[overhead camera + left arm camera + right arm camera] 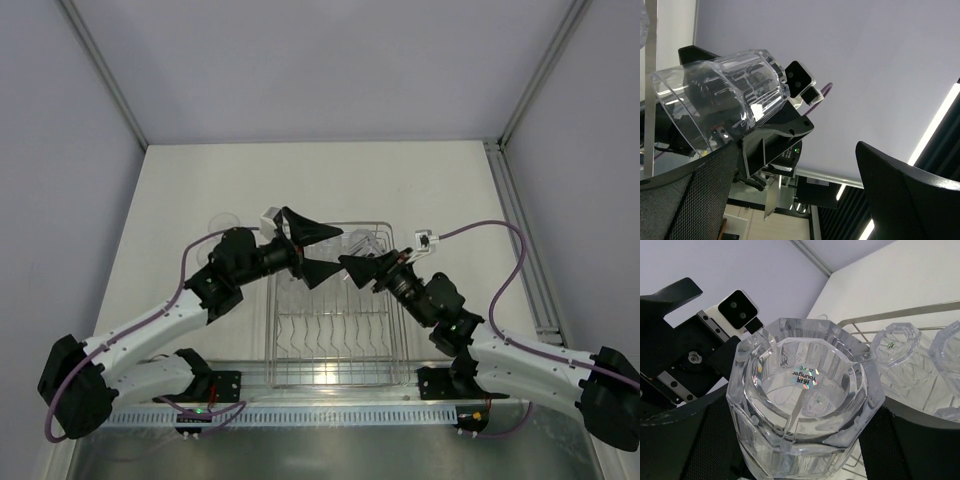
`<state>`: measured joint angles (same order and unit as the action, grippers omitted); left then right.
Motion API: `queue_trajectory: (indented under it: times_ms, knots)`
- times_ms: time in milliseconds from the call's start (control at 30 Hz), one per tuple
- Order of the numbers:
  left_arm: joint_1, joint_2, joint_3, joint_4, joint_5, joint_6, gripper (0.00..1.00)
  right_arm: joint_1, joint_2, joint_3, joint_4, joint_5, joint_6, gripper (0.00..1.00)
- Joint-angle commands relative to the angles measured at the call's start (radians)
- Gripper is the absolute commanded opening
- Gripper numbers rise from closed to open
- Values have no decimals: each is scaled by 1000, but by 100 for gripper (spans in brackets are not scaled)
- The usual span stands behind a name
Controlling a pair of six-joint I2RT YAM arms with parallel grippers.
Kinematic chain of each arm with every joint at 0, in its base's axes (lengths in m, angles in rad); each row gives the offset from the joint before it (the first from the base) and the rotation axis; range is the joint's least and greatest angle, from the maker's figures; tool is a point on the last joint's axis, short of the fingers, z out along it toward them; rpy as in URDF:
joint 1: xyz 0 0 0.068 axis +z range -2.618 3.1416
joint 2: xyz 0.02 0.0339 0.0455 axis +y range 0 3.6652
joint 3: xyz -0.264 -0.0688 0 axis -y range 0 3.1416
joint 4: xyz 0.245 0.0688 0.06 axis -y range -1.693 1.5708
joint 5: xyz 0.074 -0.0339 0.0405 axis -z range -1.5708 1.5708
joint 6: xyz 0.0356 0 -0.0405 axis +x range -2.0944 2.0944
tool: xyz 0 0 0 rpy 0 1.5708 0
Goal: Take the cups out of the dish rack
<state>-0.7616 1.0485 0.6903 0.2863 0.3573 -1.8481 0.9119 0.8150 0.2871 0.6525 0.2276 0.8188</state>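
My right gripper (350, 266) is shut on a clear plastic cup (802, 405) and holds it upside down, tilted, above the far end of the silver wire dish rack (335, 345). My left gripper (316, 249) is open wide right in front of that cup, but the cup is not between its fingers. In the left wrist view the held cup (720, 95) shows past my left finger (690, 200), with the right gripper (780, 127) behind it. Several more clear cups (897, 347) lie in the rack's far end (365, 240).
A clear cup (222, 222) stands on the white table left of the rack. Grey walls enclose the table at the back and sides. A metal rail (520, 240) runs along the right edge. The rack's curved prongs (330, 335) are bare.
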Motion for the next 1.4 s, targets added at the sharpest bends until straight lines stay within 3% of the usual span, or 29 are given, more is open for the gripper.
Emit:
queue_trajectory:
  times_ms: [0,333,467,700,1000,1100,1200,1367]
  knots:
    - [-10,1,25,105,-30,-34,99,-1,6,-8,326,-5,-73,4]
    - [-10,-105,12,4,-113,-8,98,-14,-137,-61,243,68,-115,4]
    - [-10,-104,9,-16,-107,-17,98,-28,-188,-75,243,7,-128,4]
    - [-36,48,104,82,0,-37,98,-34,-120,-89,410,-91,-148,4]
    - [-70,119,133,223,-11,-97,94,-36,25,-63,527,-197,-150,4]
    - [-85,136,144,263,-12,-106,85,-34,58,-66,556,-198,-139,4]
    - [-87,139,138,277,-17,-111,67,-34,64,-62,547,-185,-142,4]
    - [-88,125,112,278,-30,-122,48,-41,47,-62,533,-209,-155,5]
